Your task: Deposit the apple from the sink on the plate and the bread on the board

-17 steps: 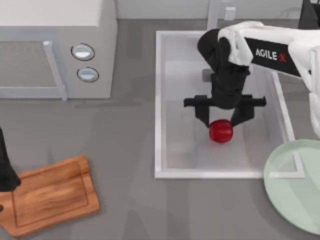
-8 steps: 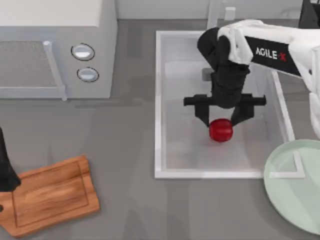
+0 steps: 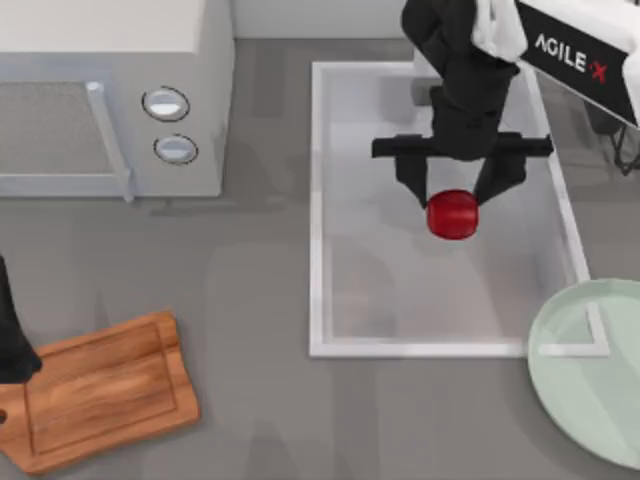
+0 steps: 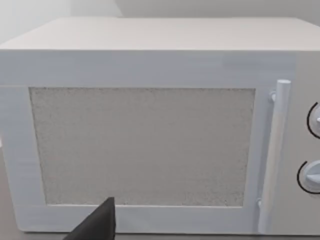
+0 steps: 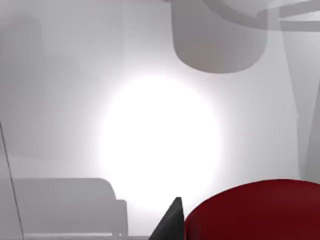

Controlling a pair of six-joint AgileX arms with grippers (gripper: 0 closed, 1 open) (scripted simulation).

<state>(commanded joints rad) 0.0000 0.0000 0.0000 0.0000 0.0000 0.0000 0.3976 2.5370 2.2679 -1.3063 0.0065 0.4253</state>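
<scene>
Sitting at the table's back left: microwave (image 3: 110,95); lying front left: board (image 3: 95,390); lying right of centre: sink (image 3: 318,200), with apple (image 3: 452,214) hanging over it; resting front right, overlapping the sink's corner: plate (image 3: 590,370)

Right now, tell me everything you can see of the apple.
The apple is small, round, glossy and deep red, with no stem or blemish to be made out. The right end effector is shut on it, a dark finger on either side, over the white sink, in the basin's half nearer the faucet. In the right wrist view its red curve sits close beside a dark fingertip. It lies well apart from the mint-green plate.
</scene>
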